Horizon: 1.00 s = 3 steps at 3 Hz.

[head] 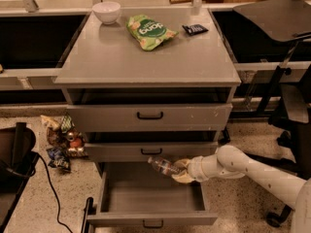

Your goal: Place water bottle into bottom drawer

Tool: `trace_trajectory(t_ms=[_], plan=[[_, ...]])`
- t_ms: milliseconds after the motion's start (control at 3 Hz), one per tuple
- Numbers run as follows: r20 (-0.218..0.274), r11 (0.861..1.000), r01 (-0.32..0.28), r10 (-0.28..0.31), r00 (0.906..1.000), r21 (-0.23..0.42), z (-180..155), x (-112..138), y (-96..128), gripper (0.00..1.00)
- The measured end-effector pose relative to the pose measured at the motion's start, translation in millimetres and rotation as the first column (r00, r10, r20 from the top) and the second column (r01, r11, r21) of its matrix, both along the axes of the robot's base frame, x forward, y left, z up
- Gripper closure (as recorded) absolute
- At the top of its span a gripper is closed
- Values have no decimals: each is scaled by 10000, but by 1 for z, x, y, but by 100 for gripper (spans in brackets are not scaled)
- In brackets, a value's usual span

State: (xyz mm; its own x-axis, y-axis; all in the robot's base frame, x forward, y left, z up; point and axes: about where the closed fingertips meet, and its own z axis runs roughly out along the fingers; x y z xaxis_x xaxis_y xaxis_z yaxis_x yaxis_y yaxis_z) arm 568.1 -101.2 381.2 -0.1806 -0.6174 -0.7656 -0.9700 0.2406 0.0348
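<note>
The water bottle (163,165) is a small clear plastic bottle, lying tilted with its cap end to the upper left. My gripper (179,172) is shut on the bottle's right end and holds it above the open bottom drawer (146,194), near its back right part, just below the middle drawer's front. The bottom drawer is pulled out, its grey interior bare, with a small dark handle (153,224) on its front. My white arm (248,169) reaches in from the right.
On the cabinet top (146,57) are a white bowl (107,11), a green snack bag (147,31) and a small dark packet (195,29). Snack items (62,142) lie on the floor at left. A black chair (291,106) stands right.
</note>
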Motion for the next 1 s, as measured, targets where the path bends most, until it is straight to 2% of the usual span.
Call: trace_trajectory(t_ms=[333, 667, 1000], plan=[[-220, 10000, 1, -2, 9998, -77, -27, -6, 3, 100], [-472, 9985, 493, -482, 9977, 222, -75, -18, 1, 100], [-1094, 9944, 1001, -959, 9894, 339, -128, -30, 0, 96]])
